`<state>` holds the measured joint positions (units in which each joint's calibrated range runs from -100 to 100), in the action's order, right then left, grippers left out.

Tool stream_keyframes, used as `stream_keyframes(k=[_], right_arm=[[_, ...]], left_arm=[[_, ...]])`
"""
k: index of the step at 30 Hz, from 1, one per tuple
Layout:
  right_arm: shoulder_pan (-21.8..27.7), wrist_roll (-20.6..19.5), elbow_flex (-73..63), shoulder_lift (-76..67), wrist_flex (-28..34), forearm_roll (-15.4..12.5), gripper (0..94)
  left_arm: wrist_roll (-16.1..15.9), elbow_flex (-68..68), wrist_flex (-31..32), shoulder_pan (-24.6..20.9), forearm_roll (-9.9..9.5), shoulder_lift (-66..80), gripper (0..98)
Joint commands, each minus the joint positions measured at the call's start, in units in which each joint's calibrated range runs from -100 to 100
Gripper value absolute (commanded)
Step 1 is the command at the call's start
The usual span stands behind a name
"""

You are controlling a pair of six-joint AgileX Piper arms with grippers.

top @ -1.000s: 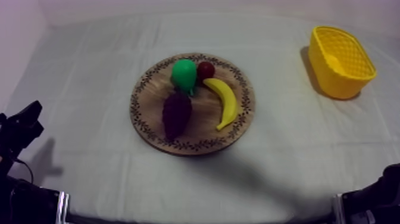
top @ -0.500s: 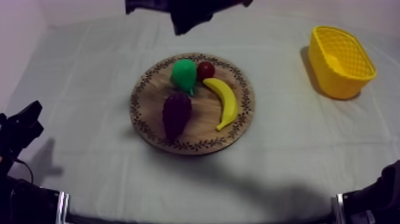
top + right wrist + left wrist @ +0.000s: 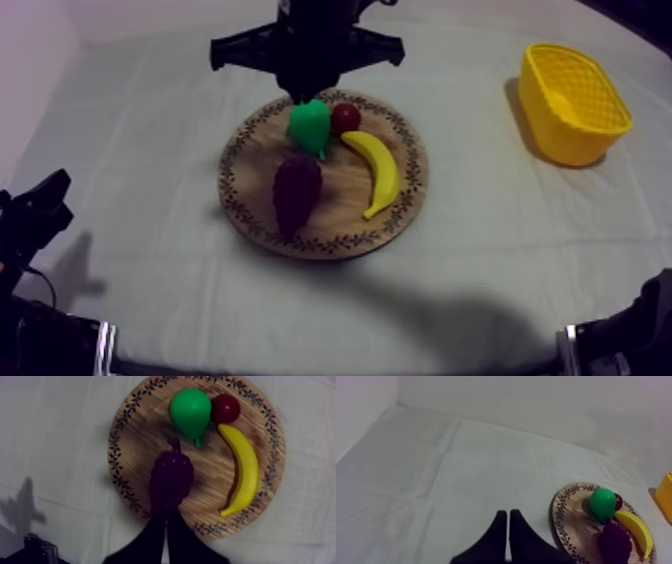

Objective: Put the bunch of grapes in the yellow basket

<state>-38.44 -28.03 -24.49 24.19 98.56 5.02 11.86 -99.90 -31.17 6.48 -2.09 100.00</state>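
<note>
A dark purple bunch of grapes (image 3: 297, 190) lies on the round wooden board (image 3: 345, 215), left of middle. In the top view my right gripper (image 3: 303, 95) hangs over the board's far rim, just above the pear. The right wrist view looks straight down on the grapes (image 3: 171, 476); my right gripper (image 3: 166, 513) is a shut narrow wedge pointing at them from above the board (image 3: 135, 451). The yellow basket (image 3: 572, 100) stands at the far right. Low at the left my left gripper (image 3: 58, 182) rests; in its own view this gripper (image 3: 507, 513) is shut, with the grapes (image 3: 615, 541) off to its side.
Also on the board are a green pear (image 3: 310, 125), a small red fruit (image 3: 346, 117) and a banana (image 3: 378, 170). The pear (image 3: 190, 411) lies near the grapes' stem end. Bare cloth lies between the board and the basket.
My right arm has come in from the far side and moved down over the board's far rim. The fruit, the basket and my left arm have not moved.
</note>
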Motion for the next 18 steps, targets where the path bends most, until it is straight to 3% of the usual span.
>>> stream_keyframes(k=[1, 4, 11, 14, 18], right_arm=[[0.1, 0.0, -0.1, 0.1, 0.1, -0.3, 4.1], [0.3, 0.3, -0.5, 0.2, 0.2, -0.7, 14.2], [0.6, 0.6, -0.4, 0.6, 0.2, -1.9, 54.2], [0.7, 1.6, -0.5, 1.0, 0.2, -3.0, 65.2], [1.2, 2.4, -0.2, 1.7, 0.1, -4.3, 73.2]], left_arm=[[0.0, 0.0, 0.0, 0.0, -0.04, 0.0, 0.1], [0.0, 0.0, 0.0, 0.0, -0.04, 0.0, 0.1], [0.0, 0.0, 0.0, 0.0, -0.04, 0.0, 0.1], [0.0, 0.0, 0.0, 0.0, -0.04, 0.0, 0.1], [0.0, 0.0, 0.0, 0.0, -0.04, 0.0, 0.1]])
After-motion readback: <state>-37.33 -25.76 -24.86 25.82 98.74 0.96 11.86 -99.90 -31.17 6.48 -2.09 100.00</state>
